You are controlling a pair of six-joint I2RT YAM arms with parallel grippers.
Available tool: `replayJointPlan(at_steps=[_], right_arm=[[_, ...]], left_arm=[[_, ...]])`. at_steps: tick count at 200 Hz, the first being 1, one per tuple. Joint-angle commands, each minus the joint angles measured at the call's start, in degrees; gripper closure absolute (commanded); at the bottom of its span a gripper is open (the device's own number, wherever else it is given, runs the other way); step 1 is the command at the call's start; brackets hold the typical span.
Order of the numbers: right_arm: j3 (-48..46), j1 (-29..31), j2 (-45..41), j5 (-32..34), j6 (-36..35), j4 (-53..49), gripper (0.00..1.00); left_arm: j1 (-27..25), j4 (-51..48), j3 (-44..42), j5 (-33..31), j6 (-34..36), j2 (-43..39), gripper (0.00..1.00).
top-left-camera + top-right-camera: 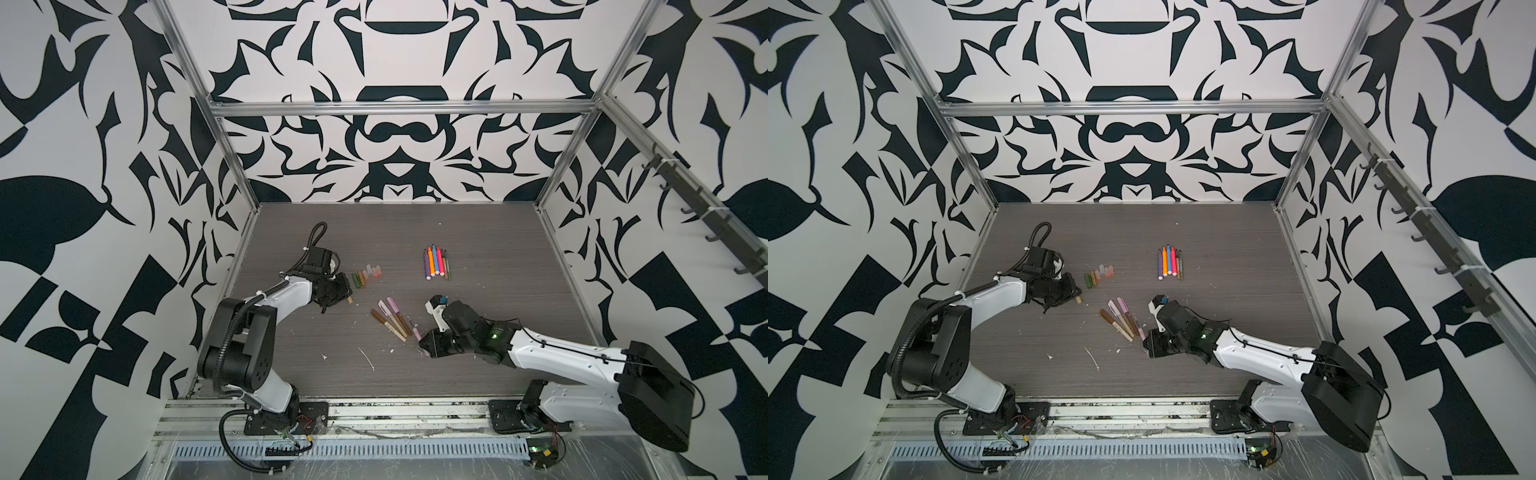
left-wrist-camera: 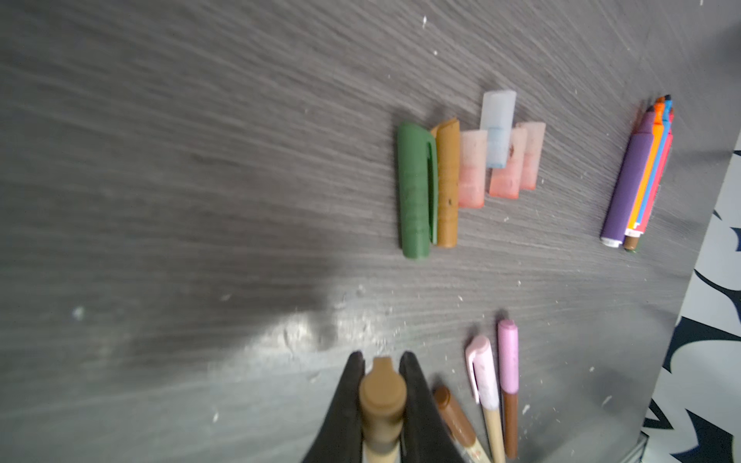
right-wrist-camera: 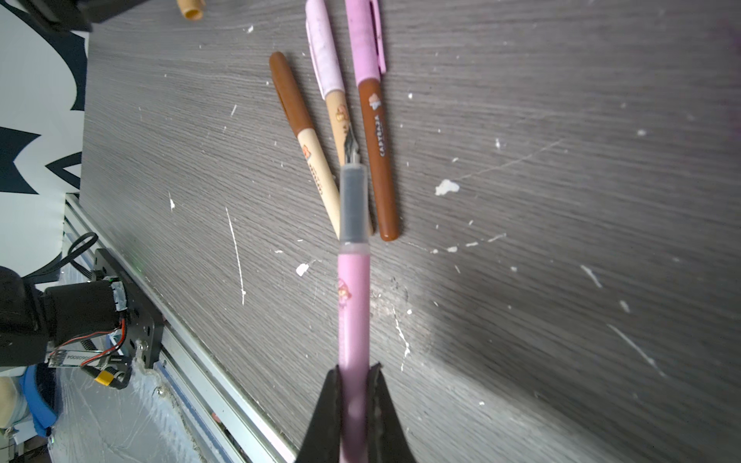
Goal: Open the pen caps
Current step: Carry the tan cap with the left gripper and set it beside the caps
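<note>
Pen (image 3: 353,304) rear hidden in right tool (image 3: 355,368); tan cap (image 2: 381,401) cut off.

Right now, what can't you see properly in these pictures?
- Left wrist view: tan cap in the left gripper, one end runs off the picture's edge.
- Left wrist view: stacked pens, mostly hidden by the purple pen.
- Right wrist view: pink pen, back end hidden inside the right gripper.
- Both top views: loose caps, too small to count.
</note>
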Motion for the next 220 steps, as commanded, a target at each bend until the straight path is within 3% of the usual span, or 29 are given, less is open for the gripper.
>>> replayJointPlan(at_steps=[1,68,94,220], right_arm=[[2.2,-0.4,-0.4,1.7,-1.6,-1.2,1.00],[2.6,-0.9,-1.6,3.1,-2.7,-3.8,1.00],[2.5,-1.1,-1.8,3.2,-2.7,-3.9,1.00],[2.3,-1.0,-2.9,3.3,-2.6,-4.6,1.00]], left_arm=[[0.2,-0.1,3.3,0.5,1.6,3.0,0.90],[0.4,-3.0,11.3,-1.7,4.5,11.0,0.88],[0.6,-3.8,13.0,-2.2,5.0,12.4,0.83],[0.8,-3.4,13.6,-1.3,4.6,14.0,0.75]])
